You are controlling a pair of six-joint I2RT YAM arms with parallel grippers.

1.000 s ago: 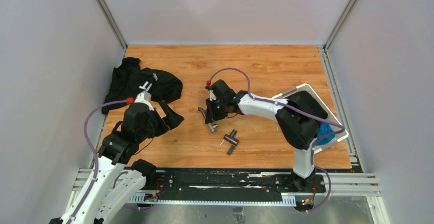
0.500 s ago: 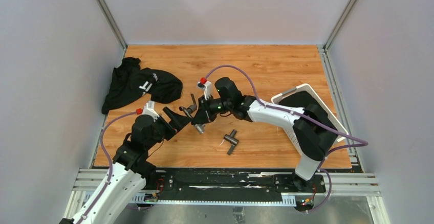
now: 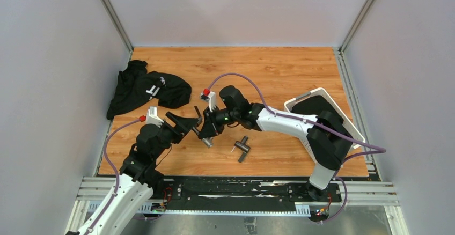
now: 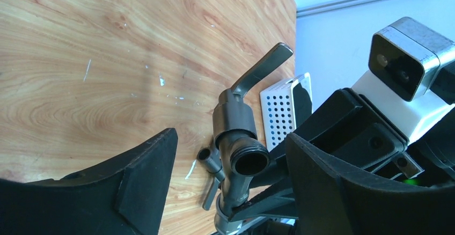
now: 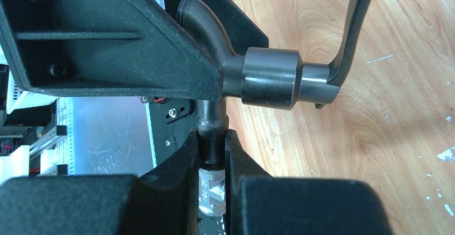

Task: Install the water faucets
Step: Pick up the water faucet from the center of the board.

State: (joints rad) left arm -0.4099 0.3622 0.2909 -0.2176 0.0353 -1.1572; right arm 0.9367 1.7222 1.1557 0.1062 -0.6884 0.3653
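1. Left gripper [image 3: 194,124], lower centre-left of the overhead view: jaws stand apart, one on each side of the lifted tap. The left wrist view shows a gap on both sides, so nothing is gripped.
2. Loose dark-grey metal faucet with a flat lever handle, lower centre: it lies flat on the boards, well apart from both grippers and joined to nothing.
3. Right gripper [image 5: 214,141], centre of the overhead view: clamped narrow on the lower pipe stub of the tap, holding it clear of the table.
4. Dark-grey metal faucet with cylindrical body [image 4: 234,119], thin lever handle [image 4: 263,66] and open threaded mouth [image 4: 249,162]: it is carried in the right gripper, between the left jaws, with the lever pointing away from the left wrist.
5. White perforated plastic basket [image 3: 316,92], right edge, partly under the right arm. Contents cannot be told.
6. Crumpled black cloth garment [image 3: 145,87], upper left, untouched.
7. Orange wood-grain table [image 3: 279,74]: no mounting fixture in view.
8. Progress, as judged: one faucet is lifted and presented for a two-handed hold. The other faucet still lies loose, so the installing is left to do.
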